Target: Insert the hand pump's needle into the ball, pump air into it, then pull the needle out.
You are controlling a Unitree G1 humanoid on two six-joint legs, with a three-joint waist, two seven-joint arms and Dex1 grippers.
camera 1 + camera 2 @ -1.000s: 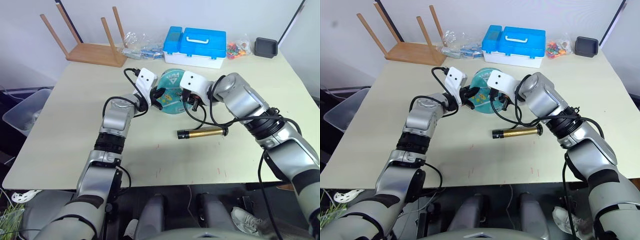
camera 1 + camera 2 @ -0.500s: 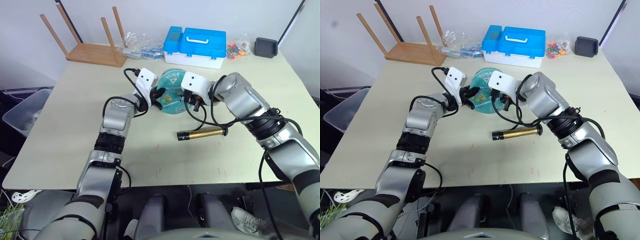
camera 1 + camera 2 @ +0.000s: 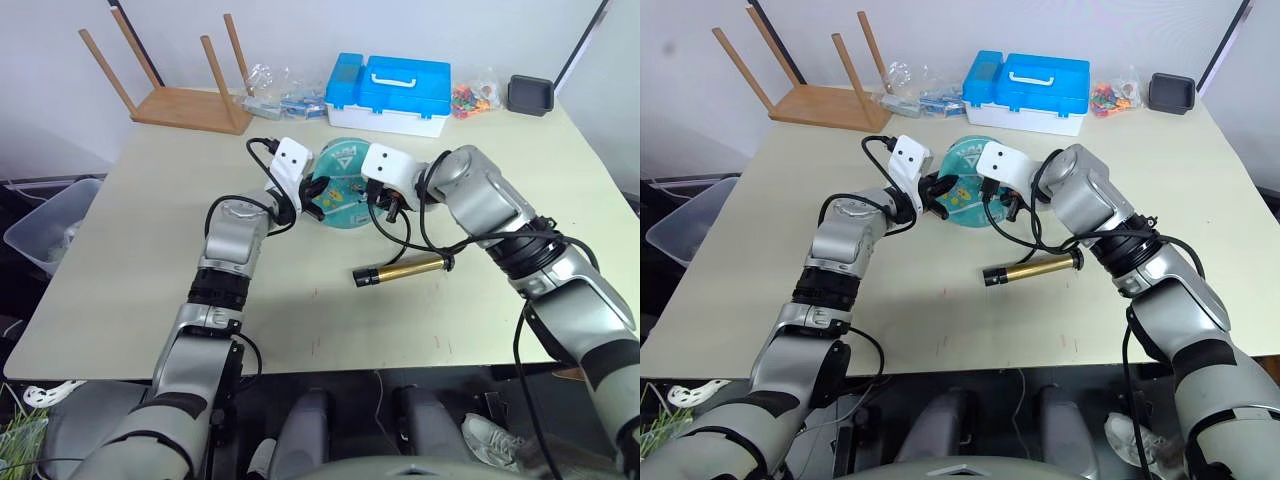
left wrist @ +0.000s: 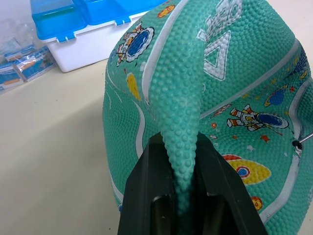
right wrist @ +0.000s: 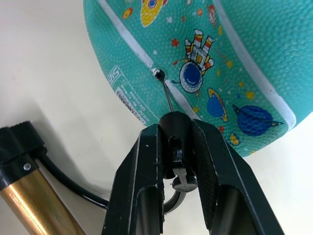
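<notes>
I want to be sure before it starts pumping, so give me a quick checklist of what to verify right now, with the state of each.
1. Left gripper pinching a raised fold of the soft teal ball with cartoon prints: ok, the fold sits between its fingers.
2. Right gripper clamped on the needle fitting at the end of the thin black hose: ok.
3. Needle tip at the ball's valve hole: ok, it meets the hole; how deep it sits, cannot tell.
4. Gold-bronze hand pump with black ends held ready for pumping: not ok, it lies on the beige table with no gripper on it.
5. Hose free of kinks: cannot tell.
</notes>
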